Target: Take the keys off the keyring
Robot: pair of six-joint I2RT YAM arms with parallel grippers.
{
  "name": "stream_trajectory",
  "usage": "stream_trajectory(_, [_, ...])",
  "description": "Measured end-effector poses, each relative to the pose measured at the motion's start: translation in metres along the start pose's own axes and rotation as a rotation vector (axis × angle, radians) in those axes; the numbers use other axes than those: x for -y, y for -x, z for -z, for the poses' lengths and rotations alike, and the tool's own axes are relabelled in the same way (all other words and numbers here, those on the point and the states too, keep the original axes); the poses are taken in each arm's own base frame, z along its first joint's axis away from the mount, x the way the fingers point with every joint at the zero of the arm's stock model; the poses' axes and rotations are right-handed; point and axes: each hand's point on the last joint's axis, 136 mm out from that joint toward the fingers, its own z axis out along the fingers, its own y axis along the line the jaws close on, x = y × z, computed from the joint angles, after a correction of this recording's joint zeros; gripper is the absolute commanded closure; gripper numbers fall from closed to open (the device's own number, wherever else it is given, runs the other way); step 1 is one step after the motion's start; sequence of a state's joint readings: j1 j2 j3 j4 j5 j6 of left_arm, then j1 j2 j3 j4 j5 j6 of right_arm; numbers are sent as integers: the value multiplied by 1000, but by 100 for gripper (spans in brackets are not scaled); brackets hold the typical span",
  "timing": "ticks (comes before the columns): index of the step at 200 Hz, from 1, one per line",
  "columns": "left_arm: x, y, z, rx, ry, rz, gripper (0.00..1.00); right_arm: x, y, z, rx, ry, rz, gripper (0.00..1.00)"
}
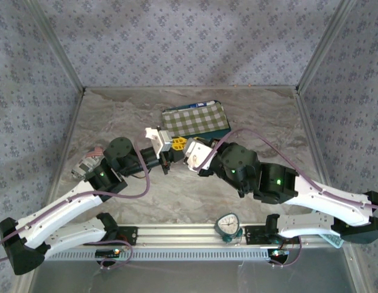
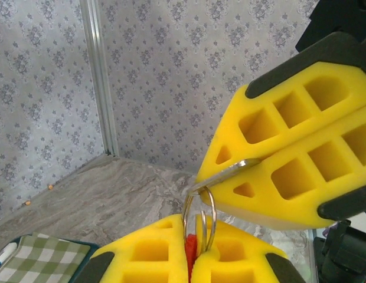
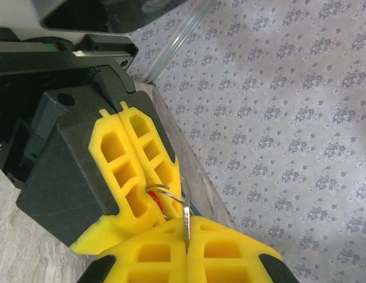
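Left gripper (image 2: pixel 195 250) clamps keyring (image 2: pixel 213 217), lower half hidden; right gripper (image 3: pixel 186 239) pinches key (image 2: pixel 227 172), mostly buried.

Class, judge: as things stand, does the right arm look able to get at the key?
Yes, it seems: the right pincer is shut on the key, which is threaded on the keyring clamped in the left pincer, nothing between.

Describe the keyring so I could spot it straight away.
Find the middle of the marbled table, where two yellow tools meet tip to tip. The keyring is the thin silver wire loop between them, its lower part pinched in the left tool. Unlike the flat silver key clamped in the right tool, it is round wire.
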State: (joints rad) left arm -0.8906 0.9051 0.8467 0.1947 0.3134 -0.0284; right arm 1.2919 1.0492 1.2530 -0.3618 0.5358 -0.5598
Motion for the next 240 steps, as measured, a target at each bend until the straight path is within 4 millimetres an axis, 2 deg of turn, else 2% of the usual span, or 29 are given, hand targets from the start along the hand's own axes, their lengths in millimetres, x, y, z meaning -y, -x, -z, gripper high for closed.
stream_trajectory(79, [5,-5,0,-23,-26,7,100,-17,-7,13,14,41,87,100])
stream_trajectory(181, [4,-21,2,-85,-27,29,100,-33,-15,3,-53,67,184,100])
stream_trajectory(240, [6,-16,7,-72,-28,24,100,-36,-8,4,-56,79,198,100])
